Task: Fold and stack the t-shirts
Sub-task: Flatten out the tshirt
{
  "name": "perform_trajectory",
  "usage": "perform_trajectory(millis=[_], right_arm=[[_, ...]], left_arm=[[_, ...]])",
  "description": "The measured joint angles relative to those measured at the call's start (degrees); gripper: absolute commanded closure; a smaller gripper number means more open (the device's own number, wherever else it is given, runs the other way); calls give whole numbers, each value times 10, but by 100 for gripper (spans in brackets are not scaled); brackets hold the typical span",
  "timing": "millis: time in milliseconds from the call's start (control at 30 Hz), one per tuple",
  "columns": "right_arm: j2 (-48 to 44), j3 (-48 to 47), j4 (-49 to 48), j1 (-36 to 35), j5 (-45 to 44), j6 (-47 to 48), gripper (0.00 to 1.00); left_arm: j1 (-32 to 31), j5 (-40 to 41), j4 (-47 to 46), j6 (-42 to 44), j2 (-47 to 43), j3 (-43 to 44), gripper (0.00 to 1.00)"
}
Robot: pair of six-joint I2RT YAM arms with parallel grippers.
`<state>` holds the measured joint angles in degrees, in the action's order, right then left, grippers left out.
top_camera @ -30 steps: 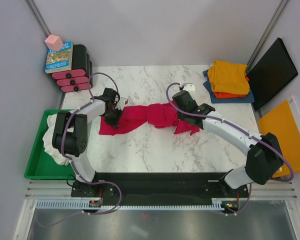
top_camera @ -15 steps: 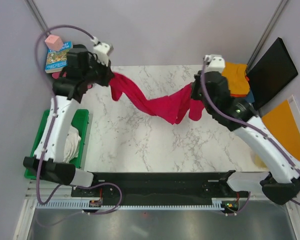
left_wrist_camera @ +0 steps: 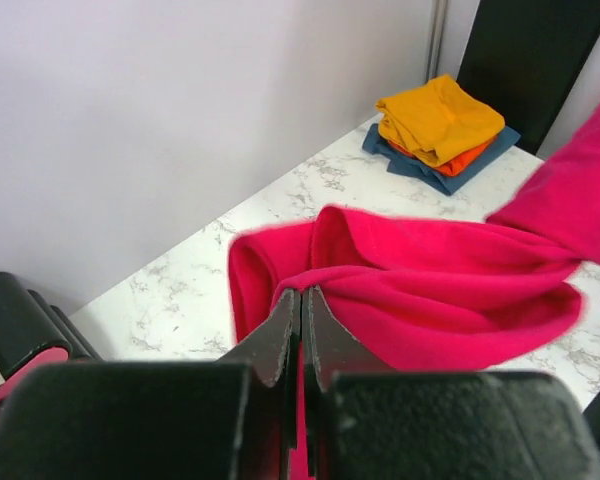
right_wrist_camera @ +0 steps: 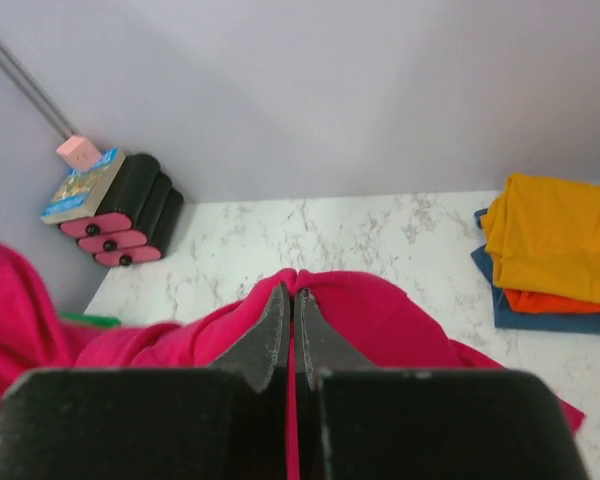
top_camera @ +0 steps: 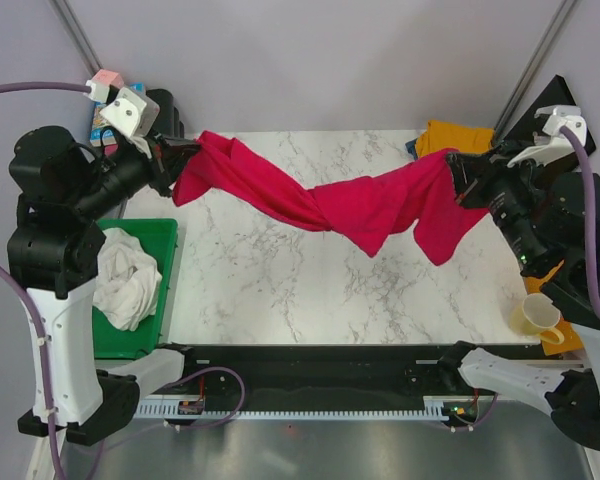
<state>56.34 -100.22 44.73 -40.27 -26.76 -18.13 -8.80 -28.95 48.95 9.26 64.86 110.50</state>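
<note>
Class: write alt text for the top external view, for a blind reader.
The left gripper and right gripper hold a red t-shirt stretched, sagging, above a marble table. A white shirt lies in a green tray at left; folded shirts sit far right.

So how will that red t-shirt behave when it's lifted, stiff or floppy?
Probably floppy: the red t-shirt sags and twists between the left pincer and right pincer. Likely light, since two small edge pinches carry it.

Crimson t-shirt (top_camera: pixel 360 215) stretches across the table (top_camera: pixel 280 290), barring passage.
</note>
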Motion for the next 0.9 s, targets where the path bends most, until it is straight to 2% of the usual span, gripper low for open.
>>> perform_trajectory(millis=[133,233,367,467,567,633,767,833,900], right_arm=[[21,-24,-1,0,-40,12,100],[64,20,-20,19,-45,14,100],[165,139,-65,106,16,-4,100],[266,206,-60,144,27,-23,100],[277,217,-21,169,25,-29,100],[254,182,-10,198,17,-25,100],[174,89,-48,225,1,-23,100],[132,76,-68,210,24,-22,100],[103,76,-75,209,32,-22,100]], left_arm=[[1,-7,0,1,10,-12,98],[1,-5,-10,5,48,-63,98],[1,24,-25,24,176,-154,98],[9,65,-36,31,306,-225,98],[57,69,-4,24,337,-268,98],[119,56,11,17,329,-216,98],[243,-14,3,-9,311,-32,98],[271,-44,2,-11,275,8,98],[278,-64,3,-11,229,12,98]])
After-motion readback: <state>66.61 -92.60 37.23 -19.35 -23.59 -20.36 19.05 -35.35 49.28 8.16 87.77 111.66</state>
